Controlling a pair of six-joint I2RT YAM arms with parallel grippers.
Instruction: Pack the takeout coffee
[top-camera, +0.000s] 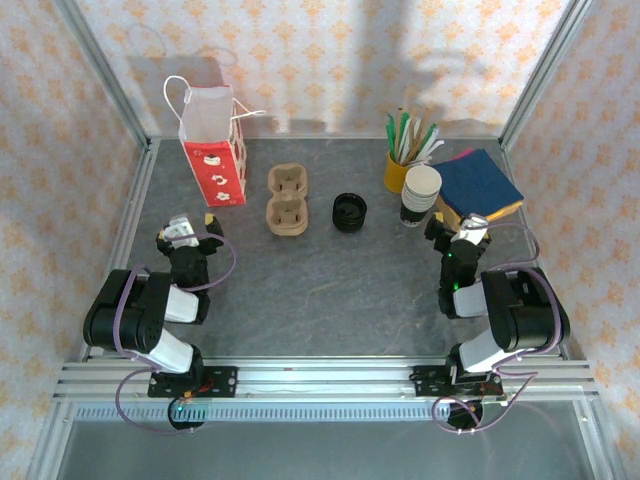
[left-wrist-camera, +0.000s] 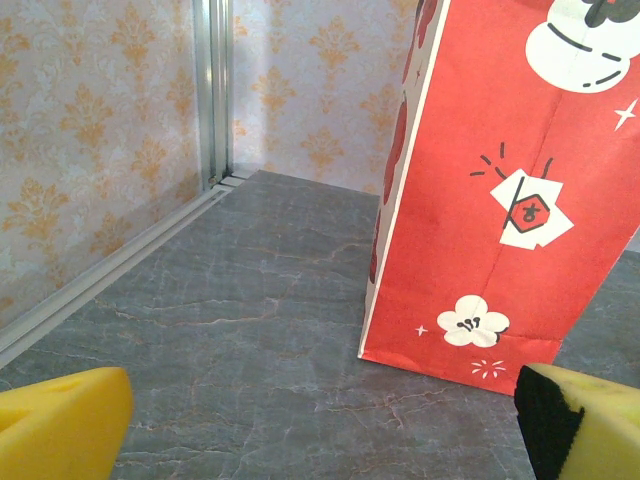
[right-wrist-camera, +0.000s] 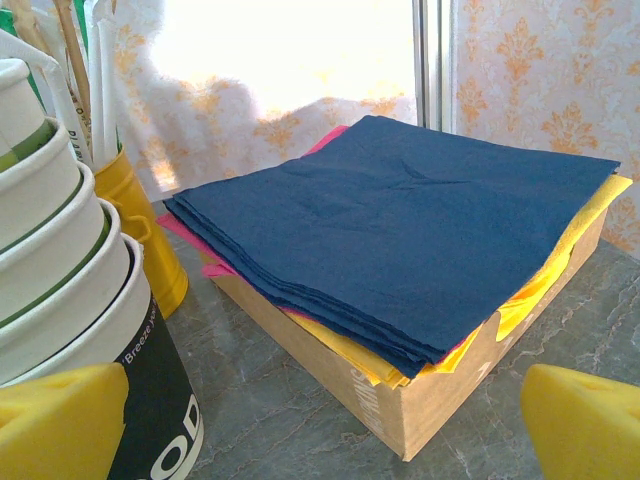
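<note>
The takeout coffee's paper cups (top-camera: 420, 193) stand nested in a stack at the back right, cream-white on top and dark at the bottom. In the right wrist view the stack (right-wrist-camera: 55, 270) rises at the left, close in front of my right gripper (right-wrist-camera: 320, 430). A round black lid (top-camera: 349, 212) lies mid-table. My right gripper (top-camera: 463, 232) is open just near of the stack, holding nothing. My left gripper (top-camera: 185, 231) is open and holds nothing, facing the red paper bag (left-wrist-camera: 500, 180) that stands upright (top-camera: 213, 165) at the back left.
A brown pulp cup carrier (top-camera: 287, 198) lies between bag and lid. A yellow cup of stir sticks (top-camera: 397, 170) stands behind the cup stack. A cardboard box of blue, yellow and pink napkins (top-camera: 480, 185) sits at the far right (right-wrist-camera: 400, 230). Metal rails edge the table.
</note>
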